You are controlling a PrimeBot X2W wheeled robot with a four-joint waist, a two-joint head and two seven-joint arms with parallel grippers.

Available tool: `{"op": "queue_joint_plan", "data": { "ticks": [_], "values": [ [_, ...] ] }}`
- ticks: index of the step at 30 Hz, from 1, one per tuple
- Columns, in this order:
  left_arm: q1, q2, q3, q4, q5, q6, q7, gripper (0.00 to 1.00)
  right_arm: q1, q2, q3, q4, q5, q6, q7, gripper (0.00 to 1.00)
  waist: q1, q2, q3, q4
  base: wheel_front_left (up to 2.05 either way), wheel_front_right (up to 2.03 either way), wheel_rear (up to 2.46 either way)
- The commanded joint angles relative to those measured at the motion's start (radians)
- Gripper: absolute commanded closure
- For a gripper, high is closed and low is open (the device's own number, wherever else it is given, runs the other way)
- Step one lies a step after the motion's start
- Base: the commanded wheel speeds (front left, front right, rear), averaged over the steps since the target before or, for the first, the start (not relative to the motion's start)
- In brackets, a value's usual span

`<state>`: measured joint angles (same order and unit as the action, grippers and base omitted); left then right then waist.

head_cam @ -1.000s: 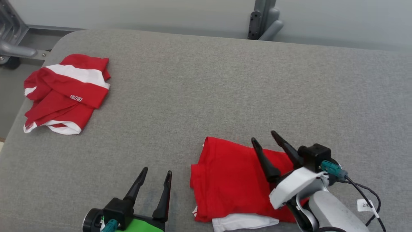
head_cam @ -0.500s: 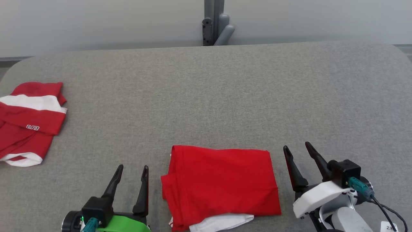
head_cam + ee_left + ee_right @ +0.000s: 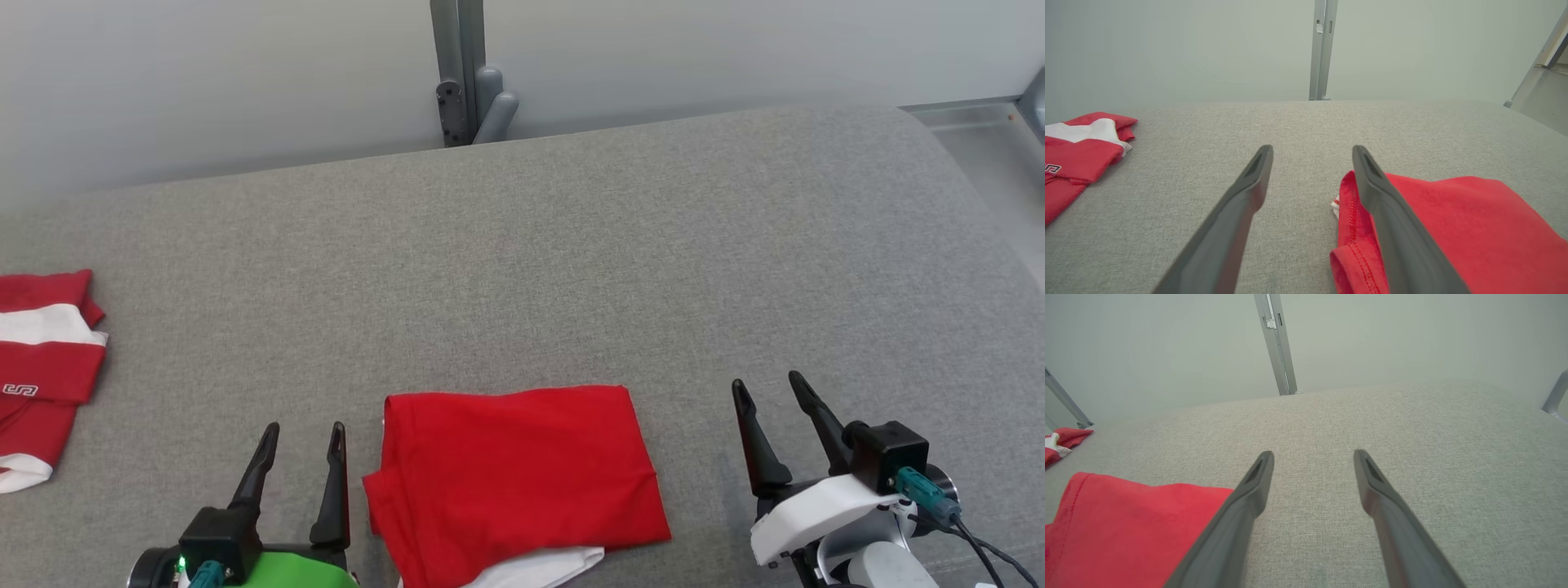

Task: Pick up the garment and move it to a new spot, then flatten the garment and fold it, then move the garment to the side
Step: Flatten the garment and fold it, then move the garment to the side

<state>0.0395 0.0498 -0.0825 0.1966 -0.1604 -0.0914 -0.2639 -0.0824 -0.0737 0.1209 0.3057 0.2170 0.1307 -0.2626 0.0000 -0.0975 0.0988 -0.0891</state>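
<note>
Left claw (image 3: 304,427), right claw (image 3: 767,380) released, flanking folded red cloth garment (image 3: 514,465) at near edge of grey fabric bench (image 3: 571,269). Pinch all layers, carry low sideways, fold intact.

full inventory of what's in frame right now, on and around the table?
folded garment: one, red with a white layer showing at its near edge, near side of the table, between the two tools
striped garment: one, red and white, bunched at the table's left edge
table: one, grey fabric top, under both garments
post: one, grey metal, upright behind the table's far edge
left tool: one, dark fingers on a green mount, open and empty, close beside the folded garment's left side
right tool: one, dark fingers on a white mount, open and empty, right of the folded garment, apart from it
</note>
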Motion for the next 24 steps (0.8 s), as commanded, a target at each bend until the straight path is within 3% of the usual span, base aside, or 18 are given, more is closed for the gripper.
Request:
{"op": "queue_joint_plan", "data": {
  "ticks": [1,17,24],
  "values": [
    [0.022,0.002,0.009,-0.006,0.009,0.007,0.0,0.0,0.021,0.004,-0.002,-0.007,-0.009,0.0,-0.002,0.0,0.0,0.0001,-0.018,-0.012,0.0,0.0,0.0],
    [0.04,0.002,0.027,-0.012,0.023,0.023,0.0,0.0,0.04,0.017,-0.013,-0.008,-0.007,0.0,-0.002,0.0,0.0,0.0001,-0.028,0.008,0.0,0.0,0.0],
    [0.025,0.002,0.013,-0.004,0.009,0.037,0.0,0.0,0.037,0.019,-0.004,0.004,-0.006,0.0,-0.002,0.0,0.0,0.0001,-0.003,0.054,0.0,0.0,0.0]
  ]
}}
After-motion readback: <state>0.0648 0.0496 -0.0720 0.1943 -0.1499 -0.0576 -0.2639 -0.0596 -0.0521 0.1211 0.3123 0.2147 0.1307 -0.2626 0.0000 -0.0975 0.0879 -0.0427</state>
